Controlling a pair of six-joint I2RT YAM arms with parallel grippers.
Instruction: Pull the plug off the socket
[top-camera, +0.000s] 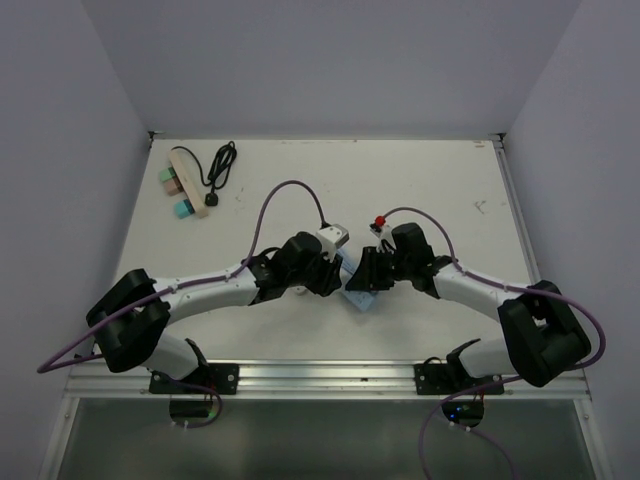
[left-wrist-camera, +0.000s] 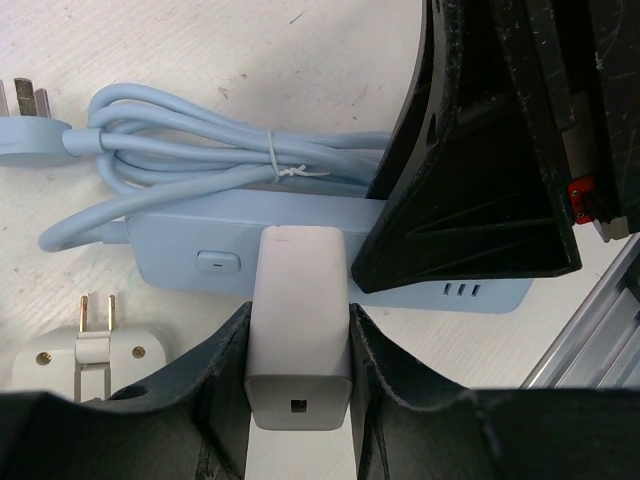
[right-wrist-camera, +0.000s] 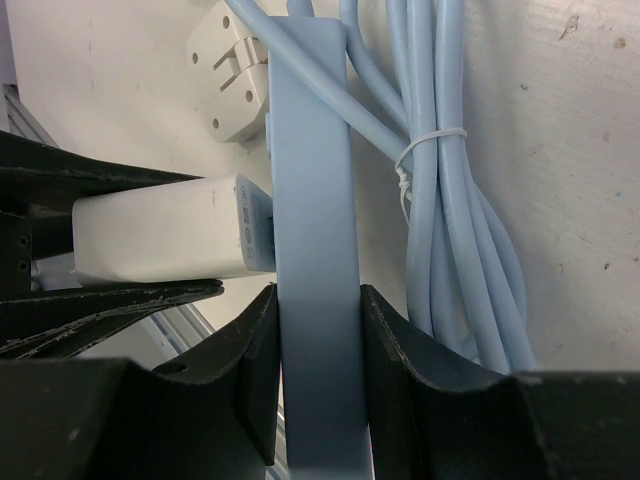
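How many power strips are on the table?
2. A light blue power strip at the centre, shut in the right gripper; a beige power strip at the far left, beside a coiled black cord. More could be hidden.

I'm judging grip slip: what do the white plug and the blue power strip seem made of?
The white plug looks like hard plastic, smooth satin: even colour, soft highlights, rounded moulded edges. The blue power strip is probably moulded plastic, matte: uniform tint, no glare.
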